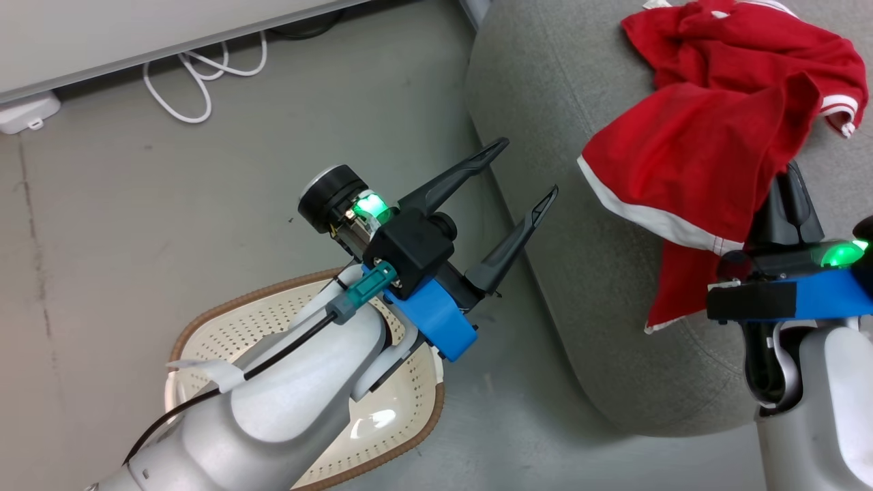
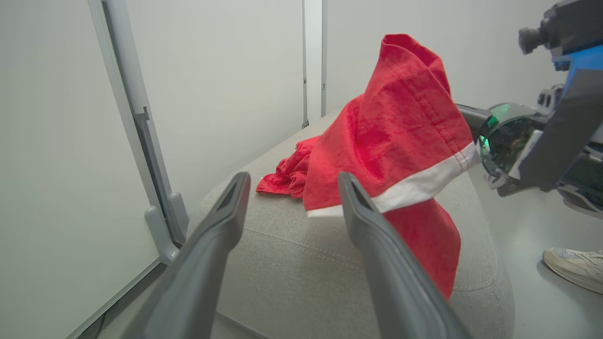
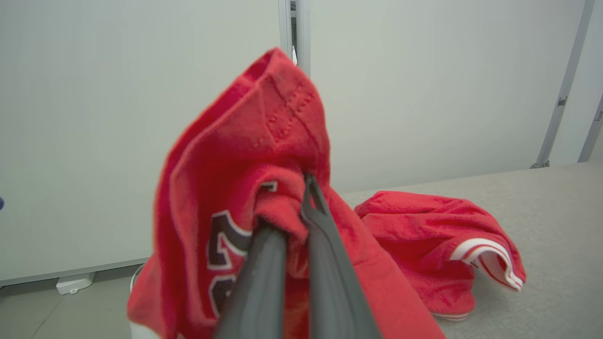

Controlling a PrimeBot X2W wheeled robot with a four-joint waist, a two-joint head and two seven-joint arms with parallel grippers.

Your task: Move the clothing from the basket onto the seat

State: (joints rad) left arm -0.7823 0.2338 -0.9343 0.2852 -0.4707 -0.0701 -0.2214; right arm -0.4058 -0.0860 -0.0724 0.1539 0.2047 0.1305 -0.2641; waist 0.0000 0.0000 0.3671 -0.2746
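Showing the placing step of the task, we see the right hand (image 3: 306, 188) clenched on a fold of the held garment (image 2: 391, 127), with cloth bunched between and around its two fingers. The left hand (image 1: 526, 168) is released and holds nothing; it hangs above the floor (image 1: 204, 204) between the basket (image 1: 204, 314) and the seat (image 1: 545, 88). The second garment (image 3: 424, 221) lies crumpled on the seat cushion, just beyond the held one. We see no red cloth in the visible part of the basket.

Risk: the lower part of the held garment hangs over the seat's top, inside its rounded front edge. We judge that a release here could let the thin fabric slide off onto the floor, since much of its weight hangs near the edge. Cloth wrapped around the fingers might also cling as they part and be dragged back.

Orientation: the held garment hangs as a peak from the pinch. Its long axis runs near upright, from the pinched fold down to the white-banded hem, which points down and toward the seat's front edge.
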